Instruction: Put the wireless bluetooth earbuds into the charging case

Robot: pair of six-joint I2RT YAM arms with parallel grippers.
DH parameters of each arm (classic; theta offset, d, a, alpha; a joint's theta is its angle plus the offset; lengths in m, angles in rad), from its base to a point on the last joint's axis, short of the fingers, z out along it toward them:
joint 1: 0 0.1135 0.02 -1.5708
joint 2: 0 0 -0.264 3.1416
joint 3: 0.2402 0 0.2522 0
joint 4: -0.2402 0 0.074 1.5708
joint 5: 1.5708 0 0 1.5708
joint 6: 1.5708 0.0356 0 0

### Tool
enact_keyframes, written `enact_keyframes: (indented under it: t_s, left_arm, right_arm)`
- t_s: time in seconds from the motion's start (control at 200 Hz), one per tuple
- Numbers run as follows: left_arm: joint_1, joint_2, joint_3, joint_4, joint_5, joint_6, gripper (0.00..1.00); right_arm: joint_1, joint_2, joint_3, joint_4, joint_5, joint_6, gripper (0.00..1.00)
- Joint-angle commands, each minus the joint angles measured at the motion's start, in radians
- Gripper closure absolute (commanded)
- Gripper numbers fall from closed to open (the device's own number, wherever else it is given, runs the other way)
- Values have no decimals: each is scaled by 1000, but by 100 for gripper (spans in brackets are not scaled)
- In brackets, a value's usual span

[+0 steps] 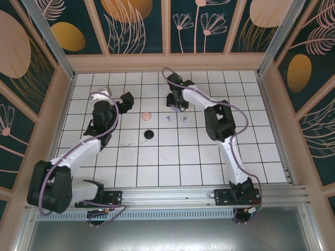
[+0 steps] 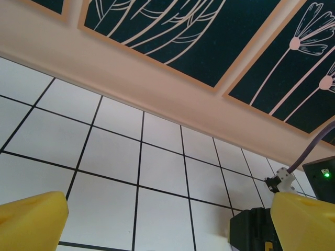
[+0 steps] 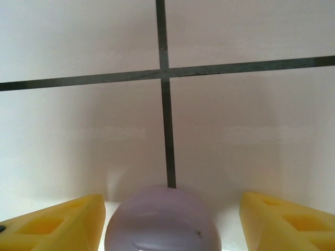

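We find one tiny lilac earbud (image 1: 168, 119) on the white tile, its twin (image 1: 183, 118) near at three o'clock, not touching. The domed lilac charging case (image 3: 162, 222) rests at their twelve o'clock.

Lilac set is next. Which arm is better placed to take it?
Right. The right gripper hangs open with the lilac disc between its fingers, and the two lilac earbuds lie just beside it. The left gripper is open too, but sits further left, facing the back wall.
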Motion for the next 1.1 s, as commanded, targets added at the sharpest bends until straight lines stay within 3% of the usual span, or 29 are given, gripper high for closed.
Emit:
enact_keyframes:
  t_s: [0.0,0.335,0.741,0.931,1.096]
  left_arm:
    - [6,16,7,43,25,-22,1]
    - [6,30,7,36,36,-38,1]
    - [6,60,-21,134,256,-49,1]
    - [4,138,-63,316,435,-145,1]
    - [-9,267,-125,630,561,-328,2]
  right_arm:
    - [19,24,15,-33,8,2,34]
    - [27,6,-1,-12,-18,16,59]
    - [28,-242,-158,101,-33,82,64]
    - [41,-375,-299,167,-51,140,64]
    - [47,-482,-422,222,-59,236,65]
